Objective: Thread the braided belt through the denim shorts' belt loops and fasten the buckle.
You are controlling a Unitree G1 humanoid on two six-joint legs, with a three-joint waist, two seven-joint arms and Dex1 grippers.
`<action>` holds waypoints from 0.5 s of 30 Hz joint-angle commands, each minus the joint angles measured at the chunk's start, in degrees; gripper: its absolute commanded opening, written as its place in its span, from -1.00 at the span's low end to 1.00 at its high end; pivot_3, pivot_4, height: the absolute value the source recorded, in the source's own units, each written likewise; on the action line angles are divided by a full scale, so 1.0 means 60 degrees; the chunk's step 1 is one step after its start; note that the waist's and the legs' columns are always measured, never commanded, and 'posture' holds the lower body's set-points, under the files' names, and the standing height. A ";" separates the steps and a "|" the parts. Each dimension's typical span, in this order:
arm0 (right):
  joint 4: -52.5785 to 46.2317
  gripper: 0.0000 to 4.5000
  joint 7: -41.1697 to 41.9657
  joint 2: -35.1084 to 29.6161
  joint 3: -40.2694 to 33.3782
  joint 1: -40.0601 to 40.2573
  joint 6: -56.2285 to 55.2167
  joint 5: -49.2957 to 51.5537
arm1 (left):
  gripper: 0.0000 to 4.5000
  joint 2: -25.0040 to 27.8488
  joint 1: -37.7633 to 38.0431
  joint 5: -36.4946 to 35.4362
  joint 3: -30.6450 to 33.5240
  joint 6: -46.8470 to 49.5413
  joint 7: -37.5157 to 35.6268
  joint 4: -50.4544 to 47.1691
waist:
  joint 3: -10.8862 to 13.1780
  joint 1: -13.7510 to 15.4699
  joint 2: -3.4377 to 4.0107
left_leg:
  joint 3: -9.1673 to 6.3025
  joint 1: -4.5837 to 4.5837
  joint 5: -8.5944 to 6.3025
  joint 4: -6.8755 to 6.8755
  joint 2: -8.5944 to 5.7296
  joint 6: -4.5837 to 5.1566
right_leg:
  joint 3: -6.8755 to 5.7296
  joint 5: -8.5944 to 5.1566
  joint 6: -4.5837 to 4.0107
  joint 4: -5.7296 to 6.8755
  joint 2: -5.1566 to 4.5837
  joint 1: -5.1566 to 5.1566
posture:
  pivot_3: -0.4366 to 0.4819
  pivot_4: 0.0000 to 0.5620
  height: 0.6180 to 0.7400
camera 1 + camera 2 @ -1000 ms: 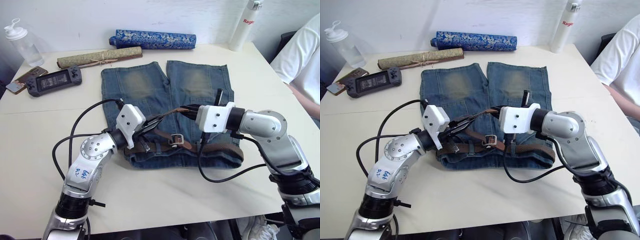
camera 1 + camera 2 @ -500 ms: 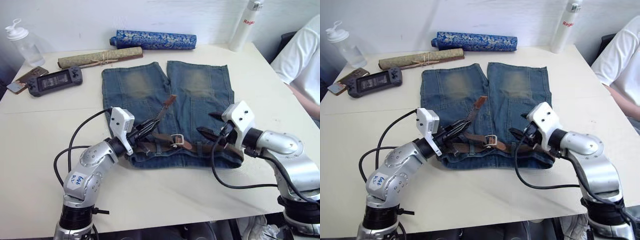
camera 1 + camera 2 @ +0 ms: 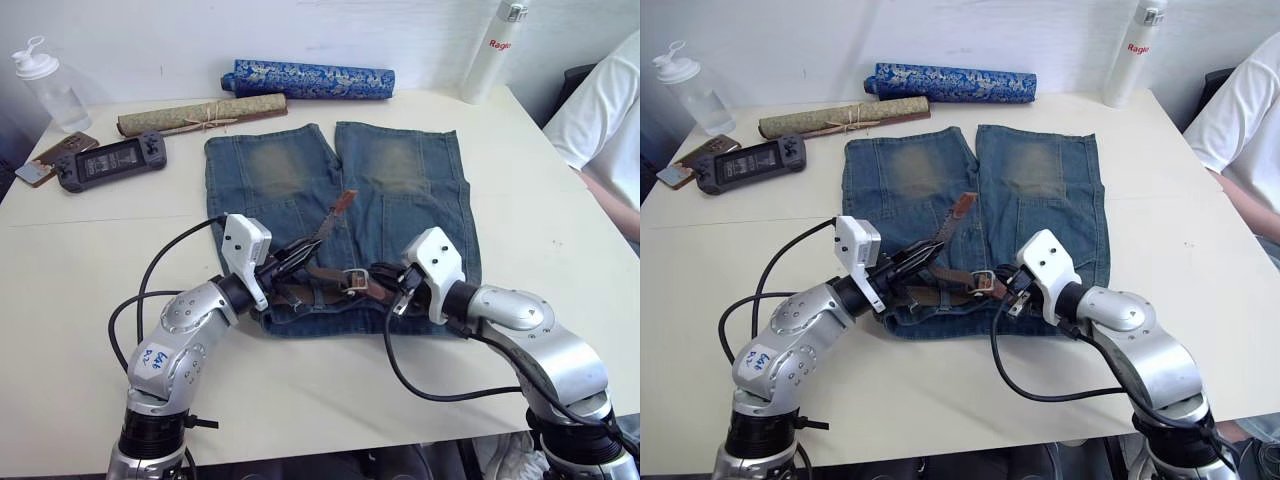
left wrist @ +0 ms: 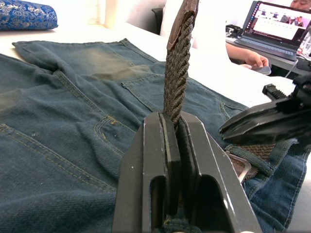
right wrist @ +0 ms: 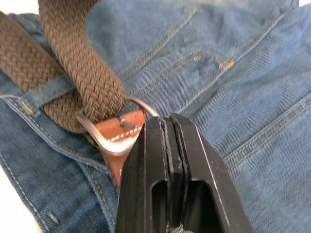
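- The denim shorts lie flat on the table, waistband toward me; the braided belt runs along the waistband through the belt loops
- My left gripper is clamped on the belt's free end, holding it raised
- My right gripper is closed beside the buckle, apparently pinching its leather tab
- Step in hand: fastening
- Next, as I judge it: steady the buckle and seat the prong

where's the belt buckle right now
The buckle lies on the denim shorts' waistband, mid-table, just off the right gripper.
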 commanded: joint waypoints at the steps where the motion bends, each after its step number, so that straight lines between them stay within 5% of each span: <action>1: -0.0247 -0.96 -0.0222 -0.0022 0.0002 0.0061 0.0042 -0.0013 | -1.00 0.0093 -0.0123 -0.0081 -0.0037 -0.0098 -0.0018 -0.0450 | 0.0000 0.0001 0.0000 | 0.0000 0.0000 0.0000 0.0000 0.0000 0.0000 | 0.0000 0.0000 0.0000 0.0000 0.0000 0.0001 | -0.05 -0.47 -0.55; 15: -0.0283 -0.96 -0.0507 -0.0066 0.0822 -0.0207 0.0296 -0.0202 | -1.00 0.0109 -0.0221 0.0009 -0.0158 -0.0121 0.0019 -0.0389 | 0.0000 -0.0006 0.0000 | -0.0002 0.0001 -0.0001 -0.0001 0.0000 0.0002 | 0.0000 0.0000 0.0000 0.0000 0.0001 0.0000 | -0.05 -0.47 -0.55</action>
